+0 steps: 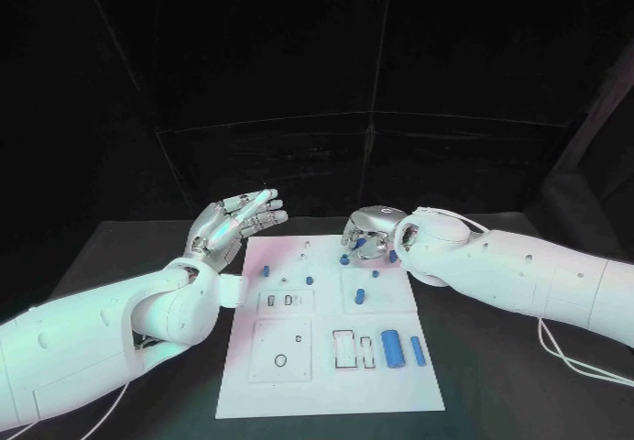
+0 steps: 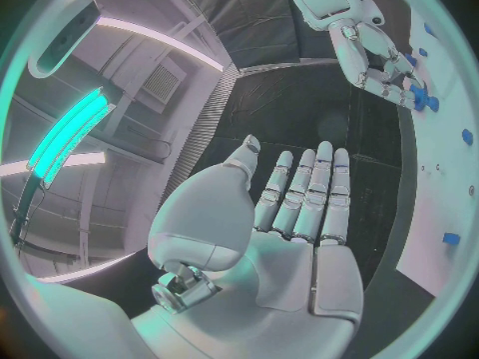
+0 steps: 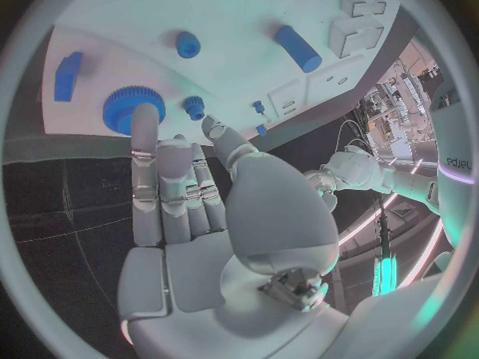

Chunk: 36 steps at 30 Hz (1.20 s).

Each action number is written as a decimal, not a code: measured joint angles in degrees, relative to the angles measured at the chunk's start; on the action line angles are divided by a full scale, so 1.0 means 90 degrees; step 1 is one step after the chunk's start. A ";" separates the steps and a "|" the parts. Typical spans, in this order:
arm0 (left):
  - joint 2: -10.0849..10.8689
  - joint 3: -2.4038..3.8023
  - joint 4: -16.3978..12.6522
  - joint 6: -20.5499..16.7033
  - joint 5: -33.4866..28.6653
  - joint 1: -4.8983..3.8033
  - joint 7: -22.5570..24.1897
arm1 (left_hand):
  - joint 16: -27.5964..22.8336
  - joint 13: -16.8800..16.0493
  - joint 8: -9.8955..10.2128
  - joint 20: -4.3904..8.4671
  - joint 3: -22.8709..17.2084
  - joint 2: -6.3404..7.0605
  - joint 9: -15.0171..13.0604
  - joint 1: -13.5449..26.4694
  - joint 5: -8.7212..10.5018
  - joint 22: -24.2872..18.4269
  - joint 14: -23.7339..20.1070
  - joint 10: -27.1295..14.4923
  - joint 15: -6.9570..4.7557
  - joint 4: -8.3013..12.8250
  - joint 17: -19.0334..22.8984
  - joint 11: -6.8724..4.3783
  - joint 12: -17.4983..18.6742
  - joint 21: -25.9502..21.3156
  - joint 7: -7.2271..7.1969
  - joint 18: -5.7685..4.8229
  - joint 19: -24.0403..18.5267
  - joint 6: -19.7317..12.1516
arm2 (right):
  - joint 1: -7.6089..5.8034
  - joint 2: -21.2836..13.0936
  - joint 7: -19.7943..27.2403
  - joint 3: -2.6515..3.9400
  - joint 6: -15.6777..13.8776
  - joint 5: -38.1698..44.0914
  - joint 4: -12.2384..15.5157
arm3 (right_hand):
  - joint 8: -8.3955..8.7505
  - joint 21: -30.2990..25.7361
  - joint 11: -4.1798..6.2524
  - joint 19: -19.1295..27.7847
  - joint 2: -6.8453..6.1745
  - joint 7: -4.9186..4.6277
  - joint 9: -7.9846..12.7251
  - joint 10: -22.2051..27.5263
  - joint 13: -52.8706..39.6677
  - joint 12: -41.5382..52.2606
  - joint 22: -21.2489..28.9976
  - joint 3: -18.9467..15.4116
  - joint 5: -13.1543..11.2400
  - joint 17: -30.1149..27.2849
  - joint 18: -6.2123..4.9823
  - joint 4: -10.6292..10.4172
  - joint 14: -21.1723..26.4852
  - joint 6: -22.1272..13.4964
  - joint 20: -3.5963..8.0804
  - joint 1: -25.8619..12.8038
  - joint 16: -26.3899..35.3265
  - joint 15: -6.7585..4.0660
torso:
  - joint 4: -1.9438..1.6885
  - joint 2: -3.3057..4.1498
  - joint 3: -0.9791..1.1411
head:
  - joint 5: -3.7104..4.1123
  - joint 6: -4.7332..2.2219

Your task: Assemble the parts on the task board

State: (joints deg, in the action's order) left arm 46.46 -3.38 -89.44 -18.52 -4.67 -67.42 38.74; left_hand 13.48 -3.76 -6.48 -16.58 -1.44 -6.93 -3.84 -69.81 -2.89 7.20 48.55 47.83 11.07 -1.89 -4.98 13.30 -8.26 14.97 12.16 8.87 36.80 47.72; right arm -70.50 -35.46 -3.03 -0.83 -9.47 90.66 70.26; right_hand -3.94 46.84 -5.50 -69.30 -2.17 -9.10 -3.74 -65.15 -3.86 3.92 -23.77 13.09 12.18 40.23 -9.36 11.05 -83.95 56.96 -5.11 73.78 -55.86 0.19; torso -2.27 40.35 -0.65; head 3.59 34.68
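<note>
Gear (image 3: pixel 131 108) on board (image 1: pixel 331 385), upper centre of head view, under right hand (image 1: pixel 371 235) fingertip; nothing gripped. Left hand (image 1: pixel 238 220) flat, empty, upper left. Advice: press gear squarely, avoid neighbouring pegs.

task board (image 1: pixel 331 385): lies on the counter (image 1: pixel 132 247), midway between the two arms
right hand (image 1: pixel 373 231): over the board's far edge, fingers (image 3: pixel 146 128) touching a gear (image 3: pixel 128 108)
left hand (image 1: pixel 235 223): off the board's far left corner, above the counter
two cylinders (image 1: pixel 392 345): on the board's near right part, side by side
</note>
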 measured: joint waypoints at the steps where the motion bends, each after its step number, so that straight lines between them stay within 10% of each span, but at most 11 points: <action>1: 0.0006 0.0000 -0.0012 0.0005 0.0001 0.0000 0.0000 | 0.0000 0.0000 0.0000 0.0000 0.0000 0.0000 0.0000 0.0000 0.0000 0.0000 0.0000 0.0000 0.0000 0.0000 0.0000 0.0000 0.0000 0.0000 0.0000 0.0001 0.0000 0.0000 | 0.0000 0.0011 -0.0012 0.0000 0.0031 0.0033 -0.0008 | 0.0000 0.0039 0.0000 -0.0001 0.0000 0.0000 0.0000 0.0000 0.0000 0.0000 -0.0015 0.0014 0.0000 0.0045 0.0000 -0.0014 0.0000 0.0000 -0.0001 0.0000 -0.0045 0.0000 | -0.0002 0.0013 0.0000 | 0.0005 -0.0002; 36: 0.0056 0.0002 -0.0023 0.0087 0.0018 -0.0003 0.0003 | 0.0000 0.0000 0.0000 -0.0002 -0.0018 0.0000 0.0002 0.0000 0.0001 -0.0001 0.0045 0.0044 0.0000 0.0018 0.0012 0.0000 0.0001 0.0025 0.0002 -0.0002 0.0044 0.0046 | -0.0006 0.0291 -0.0086 0.0001 0.0455 0.0399 -0.0226 | -0.0027 0.1399 0.0088 -0.0118 0.0110 0.0045 -0.0020 -0.0325 -0.0019 0.0057 -0.1470 0.0691 -0.0224 0.1572 0.0001 -0.0229 0.0001 0.0208 0.0001 0.0114 -0.1442 0.0000 | -0.0040 0.0148 0.0020 | 0.0024 0.0093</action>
State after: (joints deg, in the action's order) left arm 46.96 -3.36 -89.65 -17.74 -4.51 -67.45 38.77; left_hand 13.48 -3.76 -6.48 -16.59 -1.60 -6.93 -3.83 -69.81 -2.89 7.19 48.95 48.23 11.07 -1.73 -4.87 13.30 -8.25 15.19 12.18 8.86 37.20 48.13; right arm -70.56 -32.84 -3.81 -0.82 -5.37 94.25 68.23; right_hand -4.18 59.43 -4.71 -70.35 -1.18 -8.70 -3.91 -68.08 -4.02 4.43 -37.00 19.30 10.17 54.38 -9.36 8.99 -83.95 58.83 -5.10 74.81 -68.84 0.19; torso -2.63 41.68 -0.47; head 3.81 35.51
